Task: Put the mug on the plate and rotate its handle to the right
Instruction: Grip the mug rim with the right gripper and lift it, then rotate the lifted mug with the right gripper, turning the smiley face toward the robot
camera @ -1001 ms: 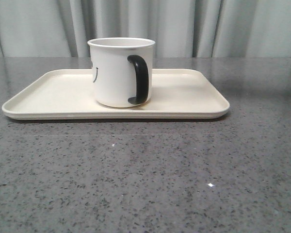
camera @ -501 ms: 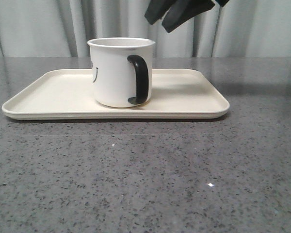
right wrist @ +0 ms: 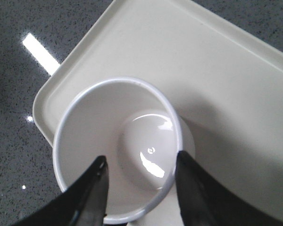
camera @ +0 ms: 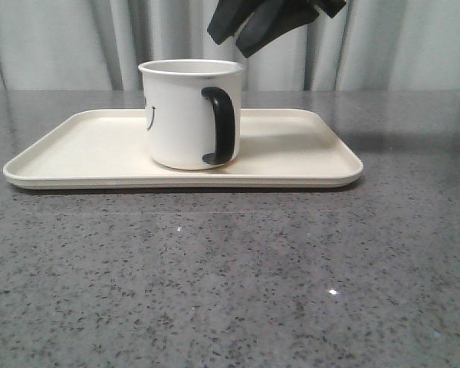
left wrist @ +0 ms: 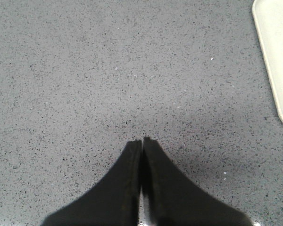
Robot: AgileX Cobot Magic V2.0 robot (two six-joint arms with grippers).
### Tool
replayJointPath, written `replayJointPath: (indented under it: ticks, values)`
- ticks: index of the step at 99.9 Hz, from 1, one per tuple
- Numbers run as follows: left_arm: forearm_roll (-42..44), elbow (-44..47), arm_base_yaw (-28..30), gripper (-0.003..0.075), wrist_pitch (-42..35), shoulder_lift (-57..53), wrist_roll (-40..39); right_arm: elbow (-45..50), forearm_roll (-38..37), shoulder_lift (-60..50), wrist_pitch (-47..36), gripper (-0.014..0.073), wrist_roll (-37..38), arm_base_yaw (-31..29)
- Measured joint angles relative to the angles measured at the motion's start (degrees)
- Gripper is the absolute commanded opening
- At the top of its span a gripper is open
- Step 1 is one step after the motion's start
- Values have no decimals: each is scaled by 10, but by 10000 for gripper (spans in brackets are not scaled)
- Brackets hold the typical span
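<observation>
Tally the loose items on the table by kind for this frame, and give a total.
Mugs: 1, the white mug with a black handle, standing upright on the tray.
Trays: 1, the cream plate lying flat on the grey table.
Total: 2

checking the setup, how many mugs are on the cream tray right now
1. The white cylindrical mug with a black loop handle stands on the cream rectangular tray, at about its middle, under the open right gripper.
</observation>
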Motion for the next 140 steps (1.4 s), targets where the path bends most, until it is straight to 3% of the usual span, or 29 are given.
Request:
replayJointPath:
  ticks: [64,74,90,121,140]
  values:
    - [-1,0,0,-20,2,0,0,0,1,49,-5,346,0,0]
    - [-1,0,0,-20,2,0,0,0,1,56,0,230,0,0]
    - [-1,0,0,-20,2,0,0,0,2,55,1,-129,0,0]
    - [-2,0,0,-20,2,0,0,-18,2,57,8,-111,-10,1]
    - [-2,0,0,-20,3,0,0,-136,-14,57,67,-111,-46,1]
